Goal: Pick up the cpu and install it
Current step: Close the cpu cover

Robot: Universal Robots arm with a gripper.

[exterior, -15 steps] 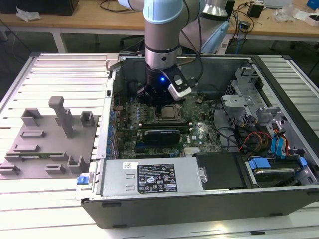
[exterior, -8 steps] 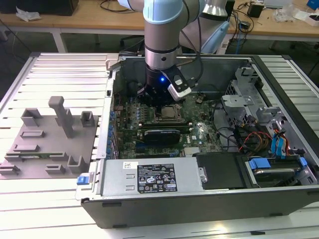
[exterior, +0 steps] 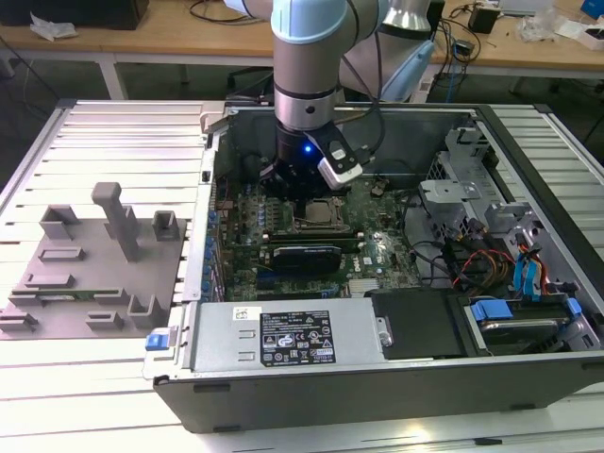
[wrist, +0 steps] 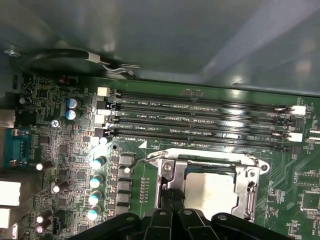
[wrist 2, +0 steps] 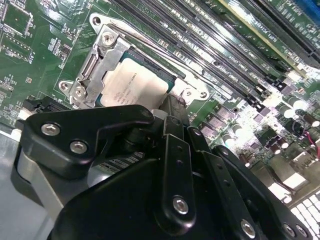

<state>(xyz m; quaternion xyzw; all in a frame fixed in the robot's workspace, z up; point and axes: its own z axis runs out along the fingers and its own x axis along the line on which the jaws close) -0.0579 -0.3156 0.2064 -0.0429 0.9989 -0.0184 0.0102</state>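
The cpu (wrist 2: 132,85) (wrist: 212,192), a flat square chip with a silvery-white top, lies in the motherboard socket under the metal retention frame (wrist 2: 95,65) (wrist: 167,175). My gripper (wrist 2: 172,107) (wrist: 172,196) is shut, and its tips come down at one edge of the cpu, against the socket frame. It holds nothing that I can see. In the exterior view the gripper (exterior: 307,184) hangs inside the open computer case, right over the socket (exterior: 318,212).
Memory slots (wrist: 200,120) run beside the socket. An expansion card (exterior: 302,257), a power supply (exterior: 283,335), drive cages (exterior: 462,198) and cables (exterior: 472,260) crowd the case. A grey fixture plate (exterior: 85,274) lies outside it on the exterior view's left.
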